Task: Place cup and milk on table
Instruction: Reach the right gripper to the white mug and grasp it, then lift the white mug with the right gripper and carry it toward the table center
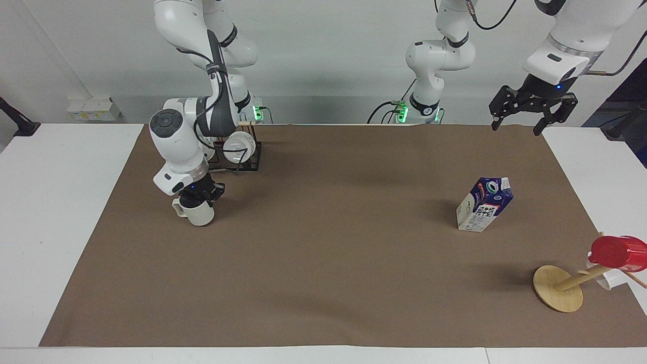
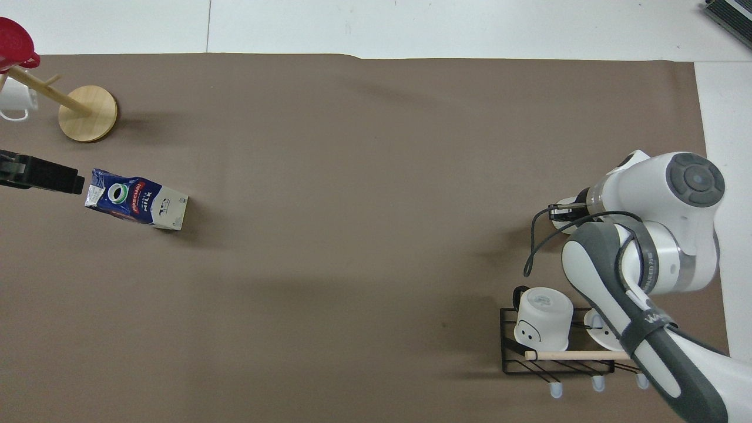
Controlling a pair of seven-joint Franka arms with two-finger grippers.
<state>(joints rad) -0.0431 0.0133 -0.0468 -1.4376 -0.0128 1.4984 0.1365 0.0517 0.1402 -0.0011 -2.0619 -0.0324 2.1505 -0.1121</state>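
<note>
A: What are the right gripper's (image 1: 198, 196) jaws doing?

B: They are pinching tight on the rim of the cup (image 1: 196, 212), which is sitting upright on the brown sheet (image 1: 323, 283) toward the right arm's end of the tabletop (image 1: 60, 212), its handle pointing toward that end. In the overhead view the arm is covering most of the cup (image 2: 565, 207).

A: And the left gripper (image 1: 532, 117)?

B: It is hanging high over the sheet at the left arm's end, jaws spread wide and gripping nothing.

A: Where is the milk (image 1: 484, 203) standing?

B: It is standing alone on the sheet toward the left arm's end, well apart from both grippers.

A: What are the holders carrying?

B: The black wire rack (image 1: 237, 163), nearer the robots than the cup, is holding two white mugs (image 2: 543, 318) on their sides. The wooden mug tree (image 1: 560, 288), farther from the robots than the milk, is carrying a red cup (image 1: 617, 252) and another white mug (image 2: 14, 101).

A: Is there open room?

B: The wide middle of the sheet between cup and milk is lying bare.
</note>
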